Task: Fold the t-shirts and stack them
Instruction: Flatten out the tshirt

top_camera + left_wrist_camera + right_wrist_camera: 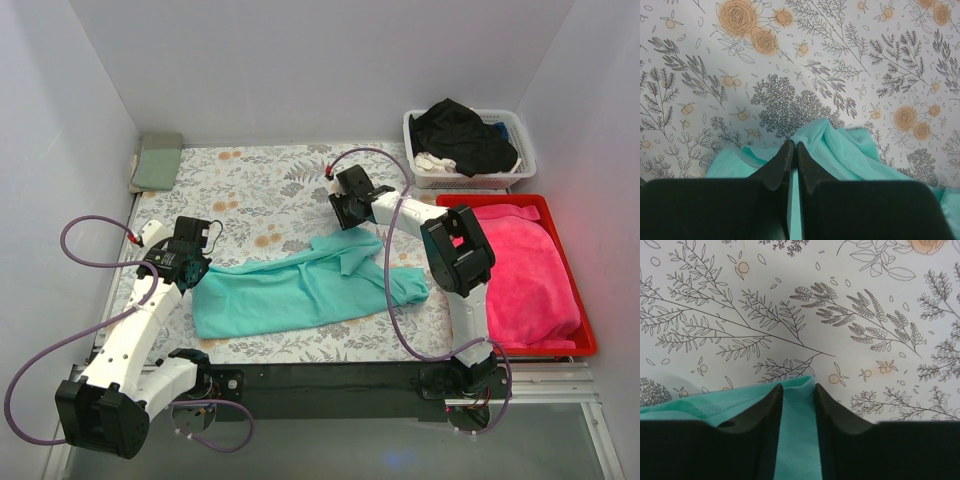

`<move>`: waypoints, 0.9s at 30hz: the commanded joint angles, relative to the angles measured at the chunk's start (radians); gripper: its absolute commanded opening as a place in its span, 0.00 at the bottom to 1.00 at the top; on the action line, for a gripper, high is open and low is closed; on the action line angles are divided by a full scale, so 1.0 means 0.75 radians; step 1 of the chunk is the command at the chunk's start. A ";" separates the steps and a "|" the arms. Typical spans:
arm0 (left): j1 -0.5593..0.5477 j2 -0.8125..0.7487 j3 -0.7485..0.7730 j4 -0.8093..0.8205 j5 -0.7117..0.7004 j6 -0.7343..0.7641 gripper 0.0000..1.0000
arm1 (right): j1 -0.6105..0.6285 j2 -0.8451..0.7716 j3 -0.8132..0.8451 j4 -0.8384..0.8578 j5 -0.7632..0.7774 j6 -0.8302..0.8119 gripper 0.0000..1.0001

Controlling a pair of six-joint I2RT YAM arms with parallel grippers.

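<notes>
Pinching teal t-shirt [280,295], left jaws shut; right parted.

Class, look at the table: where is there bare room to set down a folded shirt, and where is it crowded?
Free: the far patterned cover, between sage-green cloth and white basket, beyond the teal t-shirt. A thin strip between t-shirt and black rail. Crowded: the right side, with basket and red tray.

Bright, even white light falls from above, and shadows beside the arms [140,330] are faint and soft. The red tray [560,350] throws a pink glow onto the right wall [600,150]. In the wrist views the black fingers [775,170] blur near the lens, the patterned cover [790,75] is sharp, and the teal t-shirt [840,150] shows gentle shading in its folds.
</notes>
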 commanded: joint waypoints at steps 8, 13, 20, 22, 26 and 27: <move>0.007 -0.029 0.008 0.004 -0.016 0.029 0.00 | -0.005 -0.040 0.004 -0.059 0.118 0.004 0.01; 0.007 -0.020 0.025 0.026 -0.012 0.045 0.00 | -0.005 -0.126 -0.033 -0.059 0.251 0.022 0.01; 0.007 0.004 0.098 0.065 -0.041 0.088 0.00 | -0.005 -0.344 -0.073 -0.057 0.417 0.049 0.01; 0.007 0.018 0.113 0.077 -0.039 0.096 0.00 | -0.007 -0.400 -0.084 -0.053 0.446 0.049 0.01; 0.007 0.043 0.182 0.120 -0.035 0.141 0.00 | -0.005 -0.553 -0.104 -0.051 0.497 0.043 0.01; 0.007 0.047 0.206 0.138 -0.037 0.149 0.00 | -0.005 -0.580 -0.104 -0.051 0.507 0.043 0.01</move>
